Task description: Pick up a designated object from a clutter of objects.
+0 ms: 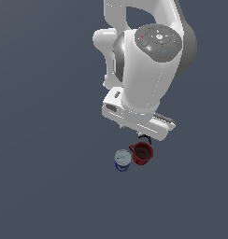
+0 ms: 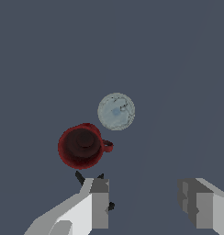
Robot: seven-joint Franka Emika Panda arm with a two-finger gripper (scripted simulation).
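The dark red mug (image 2: 81,147) stands upright on the grey floor, its handle toward the blue can with a pale top (image 2: 116,111), which stands close beside it without touching. My gripper (image 2: 148,204) is open and empty, high above the floor, and the mug lies beyond one finger (image 2: 99,202). A tiny black clamp (image 2: 80,177) pokes out from behind that finger, next to the mug. In the exterior view the mug (image 1: 143,153) and can (image 1: 123,159) sit just below the arm's hand (image 1: 137,116), which hides the fingers. No marker is in view.
The flat dark grey floor (image 1: 46,186) spreads all around the small cluster. The white arm fills the upper middle of the exterior view. A black sliver (image 1: 146,137) shows at the hand's edge above the mug.
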